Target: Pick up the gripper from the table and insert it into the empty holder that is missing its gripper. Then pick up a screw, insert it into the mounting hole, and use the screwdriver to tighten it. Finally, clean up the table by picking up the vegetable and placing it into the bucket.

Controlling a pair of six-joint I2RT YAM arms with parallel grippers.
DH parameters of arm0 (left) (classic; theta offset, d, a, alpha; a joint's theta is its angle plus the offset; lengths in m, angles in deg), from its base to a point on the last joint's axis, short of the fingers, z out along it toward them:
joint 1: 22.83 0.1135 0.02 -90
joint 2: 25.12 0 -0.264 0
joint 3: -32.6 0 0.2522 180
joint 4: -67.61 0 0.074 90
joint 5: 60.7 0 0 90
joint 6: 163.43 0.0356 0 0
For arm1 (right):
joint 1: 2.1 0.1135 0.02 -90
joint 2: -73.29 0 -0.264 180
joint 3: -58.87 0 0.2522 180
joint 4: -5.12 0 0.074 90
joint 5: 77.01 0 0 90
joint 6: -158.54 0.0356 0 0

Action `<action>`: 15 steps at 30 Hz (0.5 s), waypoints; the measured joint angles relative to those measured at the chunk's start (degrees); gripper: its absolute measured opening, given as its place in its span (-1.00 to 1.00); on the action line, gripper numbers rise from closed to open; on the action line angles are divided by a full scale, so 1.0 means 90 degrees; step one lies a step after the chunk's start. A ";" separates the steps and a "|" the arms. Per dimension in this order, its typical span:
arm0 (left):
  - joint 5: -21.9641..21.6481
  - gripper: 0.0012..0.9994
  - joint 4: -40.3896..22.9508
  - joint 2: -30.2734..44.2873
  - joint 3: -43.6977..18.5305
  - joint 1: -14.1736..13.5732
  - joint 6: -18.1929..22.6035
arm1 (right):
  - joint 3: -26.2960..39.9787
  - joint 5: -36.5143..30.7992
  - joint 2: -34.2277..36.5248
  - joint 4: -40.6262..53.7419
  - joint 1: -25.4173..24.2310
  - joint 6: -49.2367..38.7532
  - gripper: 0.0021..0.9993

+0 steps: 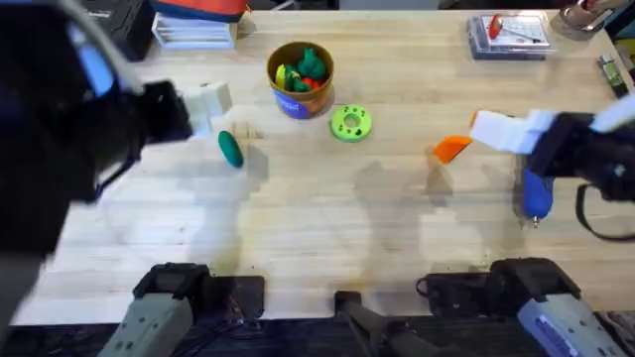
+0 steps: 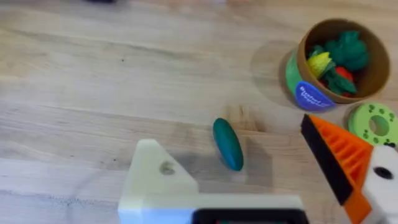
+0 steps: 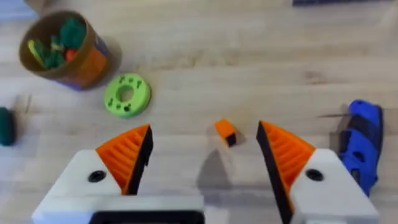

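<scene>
The vegetable (image 1: 230, 149) lies flat on the table (image 1: 327, 228) in the left half, bare wood all around it. The left wrist view shows it (image 2: 227, 144) between the two fingers of the left gripper (image 1: 220, 111), untouched by either.

The bucket (image 1: 301, 79) stands upright to the right of the vegetable and farther back, well apart from it. It holds green, yellow and red toys. A lime-green disc (image 1: 350, 123) with holes lies just beside the bucket on its near right.

The screwdriver (image 1: 536, 193) lies on the table at the right, beneath the right arm. In the right wrist view it (image 3: 362, 144) sits just outside one finger.

The left arm reaches in from the left, large and dark under the camera. Its gripper hangs above the table just behind the vegetable, with the fingers spread wide and nothing held.

The right arm extends leftward from the right edge. The right gripper (image 1: 466, 139) hovers over the table to the right of the disc, fingers spread wide and holding nothing. A small orange block (image 3: 225, 132) lies on the wood between the orange ribbed pads (image 3: 283, 152), clear of both.
</scene>
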 joint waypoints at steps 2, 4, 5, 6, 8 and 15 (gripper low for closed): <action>0.0071 0.97 0.0001 0.0636 -0.0287 0.0000 0.0000 | 0.0169 0.0088 0.0489 0.0148 0.0000 0.0006 0.99; 0.0214 0.97 -0.0030 0.1112 -0.0439 0.0000 -0.0002 | 0.0203 0.0156 0.0838 0.0170 0.0000 0.0022 0.99; 0.0332 0.97 -0.0089 0.1332 -0.0462 0.0000 -0.0002 | 0.0204 0.0175 0.0977 0.0193 0.0000 0.0024 0.99; 0.0426 0.97 -0.0158 0.1482 -0.0462 0.0000 -0.0002 | 0.0204 0.0189 0.1091 0.0211 0.0000 0.0027 0.99; 0.0682 0.97 -0.0310 0.1821 -0.0462 0.0000 -0.0002 | 0.0204 0.0209 0.1246 0.0211 0.0000 0.0044 0.99; 0.1125 -0.48 -0.0556 0.2273 -0.0462 0.0000 0.0036 | 0.0204 0.0157 0.1308 0.0217 0.0000 0.0046 0.99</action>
